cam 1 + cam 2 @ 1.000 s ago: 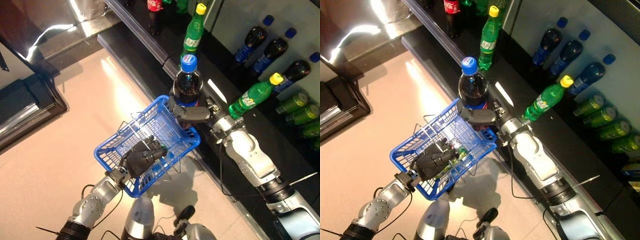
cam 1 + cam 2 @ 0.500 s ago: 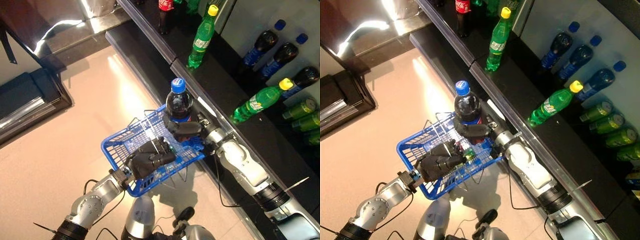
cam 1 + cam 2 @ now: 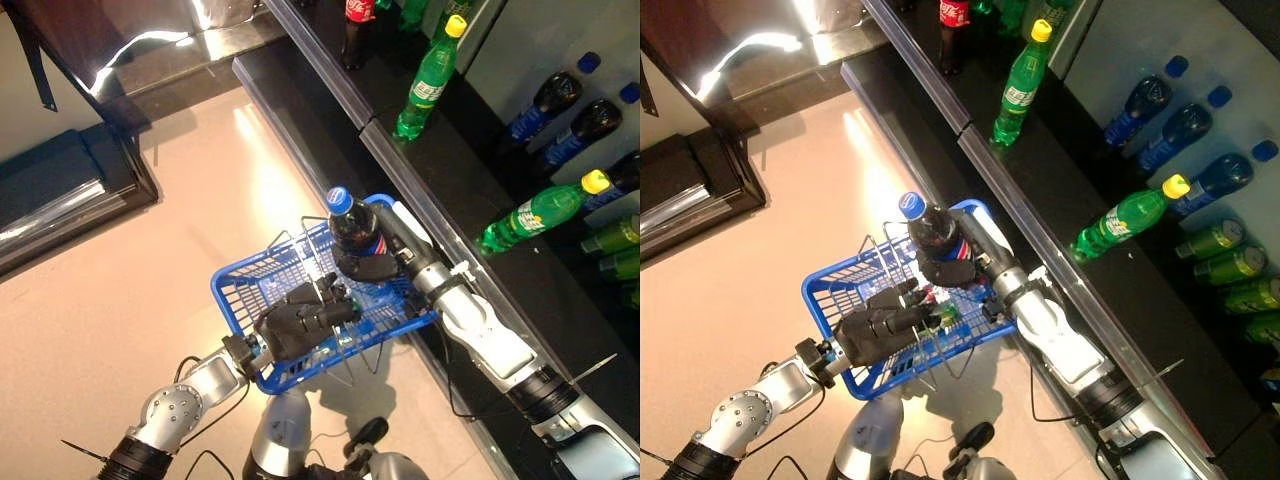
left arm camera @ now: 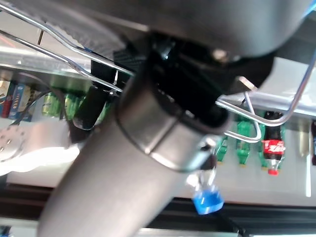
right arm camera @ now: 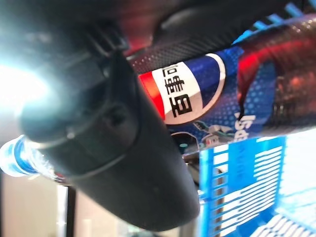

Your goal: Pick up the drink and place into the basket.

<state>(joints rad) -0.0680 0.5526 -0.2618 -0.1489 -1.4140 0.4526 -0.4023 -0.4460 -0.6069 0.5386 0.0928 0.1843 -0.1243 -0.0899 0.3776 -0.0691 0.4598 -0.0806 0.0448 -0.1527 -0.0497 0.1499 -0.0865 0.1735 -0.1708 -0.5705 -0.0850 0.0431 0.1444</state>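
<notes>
A dark cola bottle [image 3: 351, 228] with a blue cap and blue label is being lowered into the far right part of the blue wire basket [image 3: 240, 292]. My right hand [image 3: 372, 266] is shut on the bottle's lower body, with the label [image 5: 197, 94] filling the right wrist view. My left hand [image 3: 300, 319] is shut on the basket's wire handles [image 3: 322, 287] and holds the basket up over the floor. A small green item [image 3: 945, 312] lies in the basket by my left hand.
A black shelf edge [image 3: 400, 165] runs diagonally just right of the basket. On it stand a green bottle [image 3: 427, 78] and a red-labelled cola bottle [image 3: 357, 20]. Further right lie a green bottle [image 3: 545, 208], dark blue-capped bottles [image 3: 545, 98] and green cans [image 3: 612, 236].
My right hand has carried the cola bottle down and left from above the basket's far rim partway into the basket. The camera view has shifted too.
</notes>
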